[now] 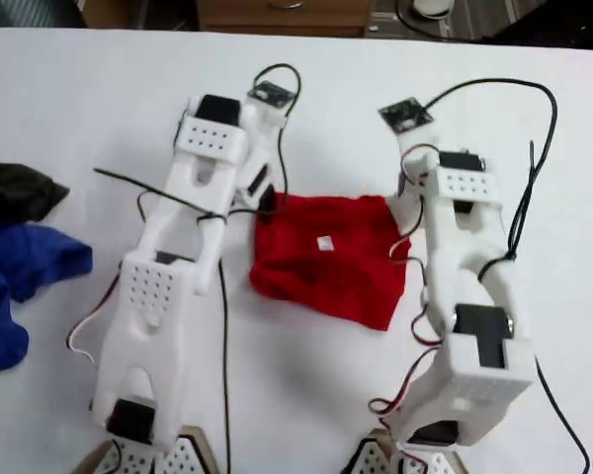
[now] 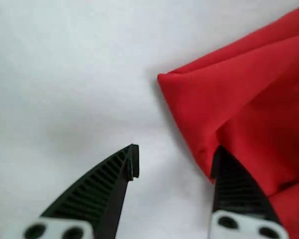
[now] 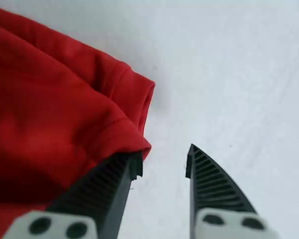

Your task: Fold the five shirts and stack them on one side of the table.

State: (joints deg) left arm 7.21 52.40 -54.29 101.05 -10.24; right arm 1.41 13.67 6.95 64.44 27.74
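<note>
Red shirt point(image 1: 326, 259) lies mid-tabletop point(image 1: 306, 79), between the arms. Left pincer point(image 2: 177, 154) gapes wide and right pincer point(image 3: 164, 157) gapes more narrowly, each empty at a far corner of the cloth. Judged step: gripping for a fold. Next, both should close on the corners together.

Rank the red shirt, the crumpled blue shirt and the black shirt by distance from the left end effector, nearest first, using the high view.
1. Red fabric shirt, at centre, right beside the left end effector.
2. Crumpled blue fabric shirt and crumpled black fabric shirt, both far out on the left side: too close to call.
</note>
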